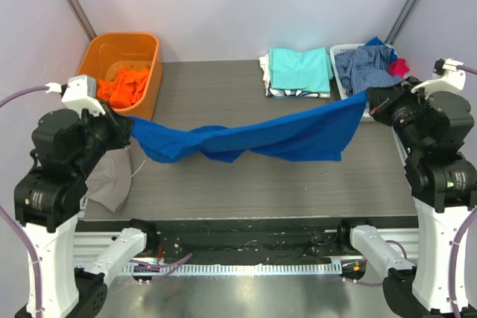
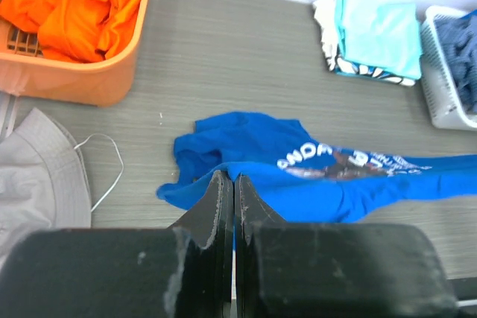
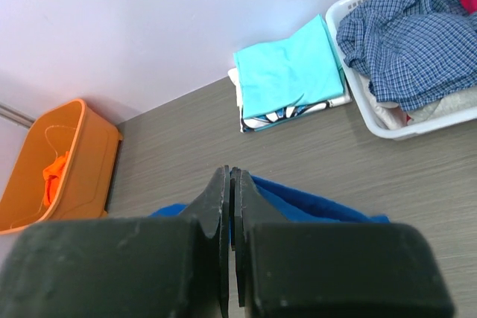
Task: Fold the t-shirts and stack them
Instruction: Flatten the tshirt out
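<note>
A royal blue t-shirt (image 1: pixel 253 138) hangs stretched between both arms above the table, sagging in the middle. My left gripper (image 1: pixel 128 130) is shut on its left end; the left wrist view shows the blue t-shirt (image 2: pixel 313 176) with its white chest print spreading away from my left gripper (image 2: pixel 228 178). My right gripper (image 1: pixel 370 103) is shut on the right end; blue t-shirt cloth (image 3: pixel 313 206) shows past my right gripper (image 3: pixel 230 174). A folded aqua t-shirt (image 1: pixel 299 70) tops a stack at the back. Orange t-shirts (image 1: pixel 124 86) lie in the orange bin (image 1: pixel 141 42).
A white basket (image 1: pixel 345 76) at the back right holds a blue-and-white checked garment (image 1: pixel 367 65) and a small red cloth (image 1: pixel 399 68). A white garment (image 1: pixel 112 176) lies at the table's left edge below my left arm.
</note>
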Controlling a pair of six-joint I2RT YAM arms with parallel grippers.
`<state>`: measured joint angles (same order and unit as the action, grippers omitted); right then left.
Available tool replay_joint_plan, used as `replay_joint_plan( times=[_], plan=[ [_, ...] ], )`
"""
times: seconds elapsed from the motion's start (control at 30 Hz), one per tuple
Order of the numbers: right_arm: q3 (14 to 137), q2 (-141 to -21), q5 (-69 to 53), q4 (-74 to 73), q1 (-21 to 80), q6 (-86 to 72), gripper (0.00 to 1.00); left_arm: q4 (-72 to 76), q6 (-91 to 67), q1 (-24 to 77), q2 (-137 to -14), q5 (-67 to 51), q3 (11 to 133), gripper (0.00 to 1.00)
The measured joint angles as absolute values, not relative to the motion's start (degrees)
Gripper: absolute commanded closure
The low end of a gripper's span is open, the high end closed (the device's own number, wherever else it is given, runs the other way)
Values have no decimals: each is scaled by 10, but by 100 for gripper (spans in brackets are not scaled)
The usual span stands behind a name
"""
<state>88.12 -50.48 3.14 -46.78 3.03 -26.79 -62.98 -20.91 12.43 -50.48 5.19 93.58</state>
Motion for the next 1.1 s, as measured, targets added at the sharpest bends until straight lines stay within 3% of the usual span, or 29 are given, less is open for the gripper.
replay_joint_plan(
  times=[0.17,0.3,0.5,0.63,0.77,0.87,0.93,1.0,1.1],
  plan=[
    [899,-498,42,-484,30,-267,99,-629,-218,125,-493,48,944,100],
    [829,-511,66,-436,30,-269,99,-578,-218,125,-512,53,877,100],
    [778,-707,90,-327,30,-273,99,-454,-205,126,-712,71,851,100],
    [861,-867,89,-323,30,-262,99,-454,-200,126,-885,77,971,100],
    [1068,-933,79,-356,30,-250,99,-479,-204,127,-952,72,1162,100],
    [1191,-902,60,-348,30,-246,99,-491,-207,132,-935,68,1291,100],
    [1204,-839,52,-340,30,-245,99,-483,-209,135,-878,65,1307,100],
    [1173,-742,44,-333,30,-245,99,-484,-211,139,-793,64,1284,100],
    [1076,-606,32,-318,30,-245,99,-450,-212,139,-656,70,1147,100]
  ],
)
